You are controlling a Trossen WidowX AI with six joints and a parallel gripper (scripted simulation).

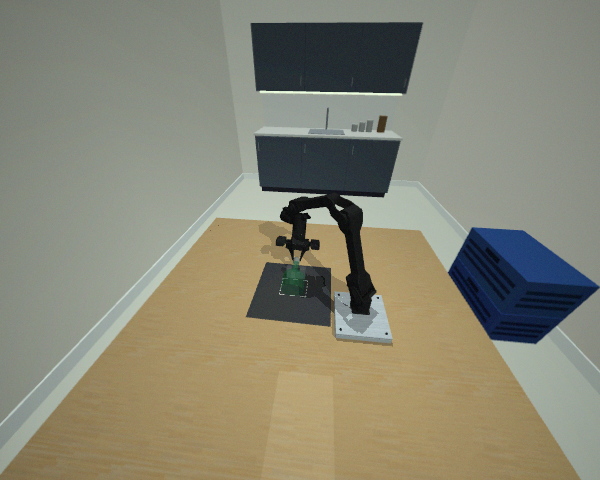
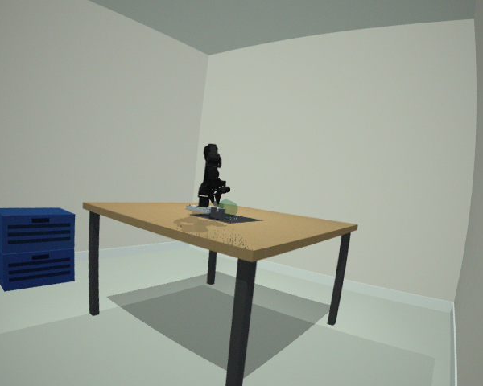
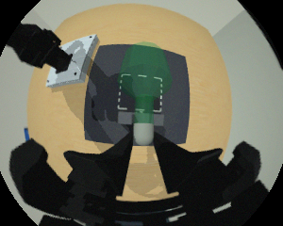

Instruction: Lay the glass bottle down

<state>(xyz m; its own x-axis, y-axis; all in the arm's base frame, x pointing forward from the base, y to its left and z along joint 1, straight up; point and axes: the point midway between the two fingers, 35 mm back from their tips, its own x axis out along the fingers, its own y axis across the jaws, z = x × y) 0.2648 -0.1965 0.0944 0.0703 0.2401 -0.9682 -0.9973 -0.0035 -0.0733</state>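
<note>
In the top view, the black arm (image 1: 354,242) (image 2: 211,166) rises from a pale base plate (image 1: 341,333) (image 2: 190,207) (image 3: 80,84) right of and below the centre of the frame, arches toward the upper left and points its end effector (image 1: 296,257) (image 2: 215,203) (image 3: 143,135) down at the far edge of the dark mat (image 1: 261,310) (image 2: 249,219) (image 3: 179,127). The end effector is partly open, its fingers shut on the pale, capped neck end of the green glass bottle (image 1: 294,279) (image 2: 228,207) (image 3: 145,71); in the wrist view one finger stands on either side of that end, at the lower middle of the frame.

From there the see-through bottle stretches toward the top of the wrist frame, its wide body covering much of the dashed outline (image 1: 280,289) (image 3: 161,94) and reaching past the outline's upper line. The grey rest (image 2: 218,213) (image 3: 124,118) shows on both sides of the neck, just below the outline in that frame. In the exterior view the bottle's body appears over the mat near the middle of the frame, behind the rest; it seems to be a little above the mat, though at this size I can't be sure, nor whether the neck touches the rest. The mat lies on the wooden surface (image 1: 186,387) (image 2: 299,228) (image 3: 209,85).
</note>
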